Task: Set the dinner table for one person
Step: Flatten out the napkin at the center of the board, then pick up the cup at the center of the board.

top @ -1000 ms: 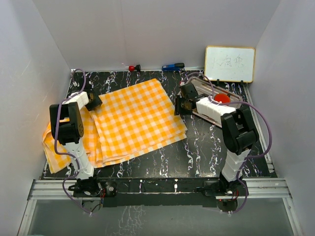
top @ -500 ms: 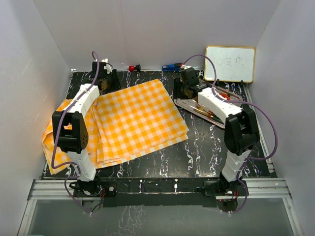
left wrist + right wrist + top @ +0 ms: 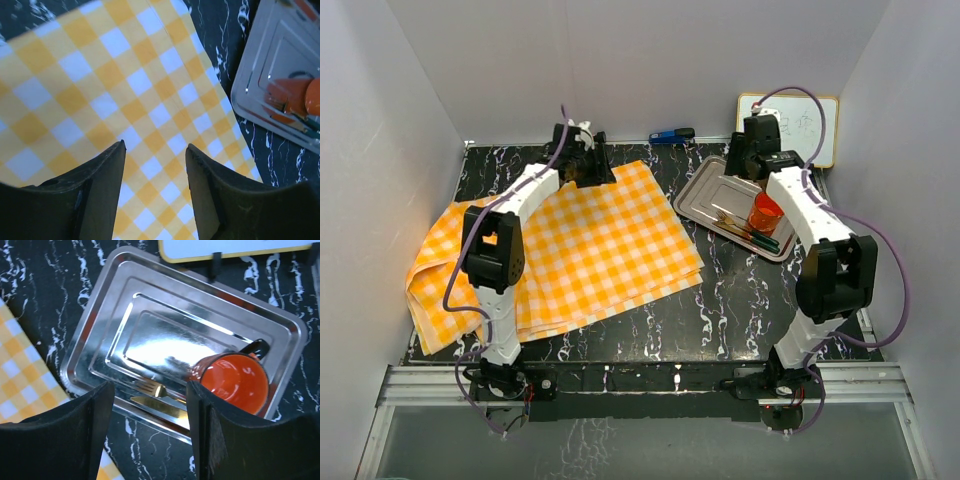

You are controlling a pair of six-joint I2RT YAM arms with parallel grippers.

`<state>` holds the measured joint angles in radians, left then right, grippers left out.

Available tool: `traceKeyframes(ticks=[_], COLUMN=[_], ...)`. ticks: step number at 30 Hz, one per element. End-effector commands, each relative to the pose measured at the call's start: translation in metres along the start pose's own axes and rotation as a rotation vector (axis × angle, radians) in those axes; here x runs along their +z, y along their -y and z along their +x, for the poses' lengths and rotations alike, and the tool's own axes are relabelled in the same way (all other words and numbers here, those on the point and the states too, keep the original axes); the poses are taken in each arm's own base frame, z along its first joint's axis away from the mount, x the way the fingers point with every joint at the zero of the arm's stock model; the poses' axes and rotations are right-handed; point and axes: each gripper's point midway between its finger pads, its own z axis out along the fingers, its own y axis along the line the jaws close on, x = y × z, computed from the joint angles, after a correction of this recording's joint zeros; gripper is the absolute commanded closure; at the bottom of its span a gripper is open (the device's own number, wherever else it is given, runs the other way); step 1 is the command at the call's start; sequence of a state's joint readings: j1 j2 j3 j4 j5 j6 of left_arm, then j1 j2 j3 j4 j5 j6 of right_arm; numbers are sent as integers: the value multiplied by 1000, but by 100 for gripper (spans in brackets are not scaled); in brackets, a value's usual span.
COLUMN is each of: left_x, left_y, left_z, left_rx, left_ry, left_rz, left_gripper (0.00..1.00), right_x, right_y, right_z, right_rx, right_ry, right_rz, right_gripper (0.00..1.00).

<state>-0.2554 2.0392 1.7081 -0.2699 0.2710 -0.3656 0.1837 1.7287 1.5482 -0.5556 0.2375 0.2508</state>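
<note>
Top view: the black veined table [image 3: 720,300] carries everything, and the tray [image 3: 705,195] sits on its far right part. An orange mug [image 3: 765,213] stands at the tray's right end. Just left of the tray, the cloth [image 3: 590,240] lies spread in loose layers, probably to serve as the place mat. The left gripper [image 3: 582,162] hangs over the cloth's far corner, well left of the tray. The right gripper [image 3: 752,158] hangs over the tray's far edge, in front of a whiteboard [image 3: 820,130] standing behind it.

Left wrist: the jaws stand moderately apart with nothing between them. Only cloth lies below, and the tray's corner shows off to the right, so this arm looks free of the cloth.

Right wrist: the jaws are apart and empty, looking at a slant into the tray. The mug is upright, and a fork [image 3: 150,386] and knife [image 3: 160,407] lie along the tray's near side, left of the mug. That pose suits choosing the first piece to carry across to the cloth
</note>
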Motion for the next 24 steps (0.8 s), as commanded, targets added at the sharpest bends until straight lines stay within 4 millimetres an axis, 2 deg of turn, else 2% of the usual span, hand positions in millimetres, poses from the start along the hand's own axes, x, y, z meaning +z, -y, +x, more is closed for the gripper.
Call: traceKeyframes(ticks=[1,9,12,13,17,24], left_x=[0,-8,-12,-14,-20,-29], left_y=[12,-1,-3,-3,-5,-11], left_z=[13,31,36,39,46,45], left_rx=[28,47,47,45,43,58], left_ry=[-45,-79,-90,-94,-99,-91], left_rz=[8,-43,-52,-50,-56,-95], left_gripper=[49,49,48,48,48,48], right_x=[-15,10,18,28,41,55], right_y=[24,37,42,45,55,65], right_z=[-23,15,19,27,42,50], right_rx=[-22,-72,-81,-87,-87,-69], right_ry=[56,-29,-43,-72,-111,-135], right_rz=[28,57,57,65,85,79], right_gripper=[43,43,43,43,43,44])
